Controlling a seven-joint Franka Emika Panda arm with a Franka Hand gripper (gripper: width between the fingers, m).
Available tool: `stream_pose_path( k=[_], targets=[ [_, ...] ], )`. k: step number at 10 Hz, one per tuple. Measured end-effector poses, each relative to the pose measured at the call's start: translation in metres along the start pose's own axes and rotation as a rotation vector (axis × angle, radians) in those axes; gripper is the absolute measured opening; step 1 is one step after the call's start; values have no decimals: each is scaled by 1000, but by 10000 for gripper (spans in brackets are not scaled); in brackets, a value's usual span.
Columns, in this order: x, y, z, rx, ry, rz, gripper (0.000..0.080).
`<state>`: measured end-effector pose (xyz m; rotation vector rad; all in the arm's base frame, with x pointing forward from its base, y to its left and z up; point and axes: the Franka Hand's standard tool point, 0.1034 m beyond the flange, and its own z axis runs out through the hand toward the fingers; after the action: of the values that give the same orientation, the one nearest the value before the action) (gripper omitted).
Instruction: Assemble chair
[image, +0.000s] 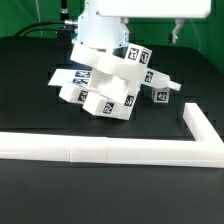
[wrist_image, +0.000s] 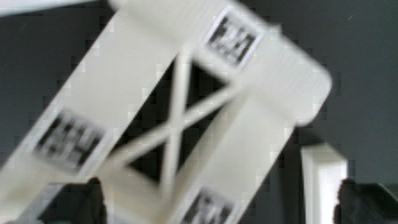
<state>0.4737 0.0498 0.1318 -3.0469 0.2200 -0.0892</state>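
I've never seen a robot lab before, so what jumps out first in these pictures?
A jumbled cluster of white chair parts, dotted with black-and-white square tags, sits in the middle of the black table, with the white robot arm just behind it. A long white L-shaped border rail runs along the front. The wrist view is filled by one white chair part with an X-shaped brace.

One heap of tagged white chair parts (image: 112, 82), one white border rail (image: 100, 150)

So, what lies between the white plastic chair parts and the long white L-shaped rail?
Only bare black table separates the white plastic chair parts from the long white L-shaped rail; the exterior view shows it.
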Motion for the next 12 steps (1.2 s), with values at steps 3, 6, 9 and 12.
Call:
stream_pose_path(
  k=[3, 6, 9, 12],
  targets=[
    [-4, -3, 4, -5, 3, 28, 649],
    [32, 37, -13, 32, -26, -84, 649],
    [69, 52, -21, 23, 9, -144, 649],
    [64, 77, -11, -1, 49, -237, 649]
  ],
)
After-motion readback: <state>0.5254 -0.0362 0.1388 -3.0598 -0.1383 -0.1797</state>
